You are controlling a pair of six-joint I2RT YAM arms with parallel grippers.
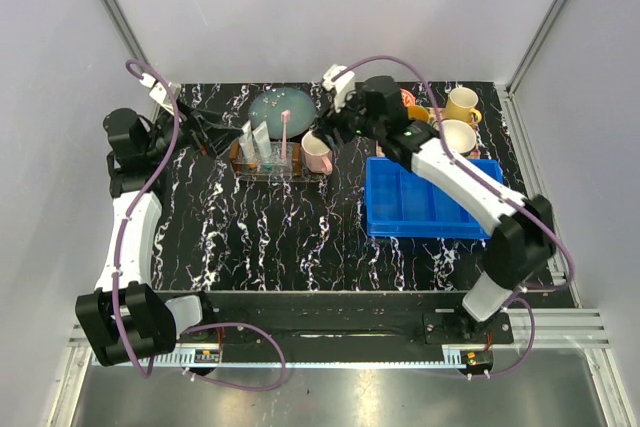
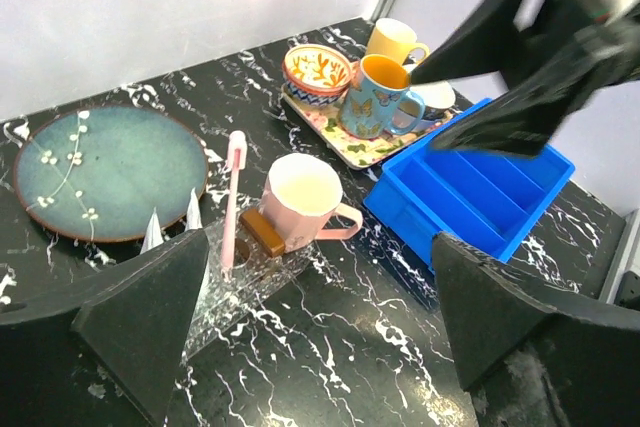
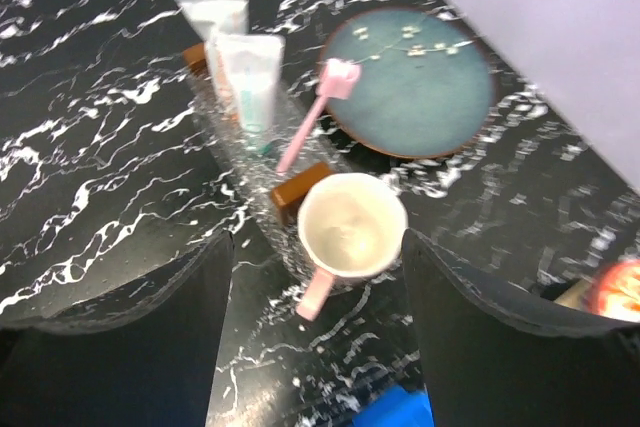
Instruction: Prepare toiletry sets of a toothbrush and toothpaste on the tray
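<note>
Your L arm rose from its base up the left side of the black marbled table (image 1: 300, 247), elbow bent, forearm swung rightward; the left gripper (image 2: 318, 247) sat high, levelled at the clear tray (image 2: 215, 297) from its left end and apart from it; its jaws were spread wide w/ nothing between them. Your R arm stretched from its base over the blue bin (image 1: 425, 202) toward the table's far middle, wrist tipped down; the right gripper (image 3: 318, 242) hung over the pink mug (image 3: 350, 227), looking down into it; its jaws were parted w/ the mug below the gap; the wrist view showed no contact w/ the rim, nothing pinched.

Task items: the toothbrush (image 3: 312, 119) stood in the tray's brown-ended rack (image 3: 300, 189), bristle head up, in a hole near the mug end; the two toothpaste tubes (image 3: 246, 77) stood side by side in the rack, crimped ends up, toward the other end and apart from the brush; the tube closer to the brush carried teal print; caps were hard to make out. The mug stood on the tray's right end. The teal plate (image 1: 282, 107) lay behind the tray; a patterned tray (image 2: 345, 142) w/ mugs and a bowl sat toward the far right corner, behind the bin.
</note>
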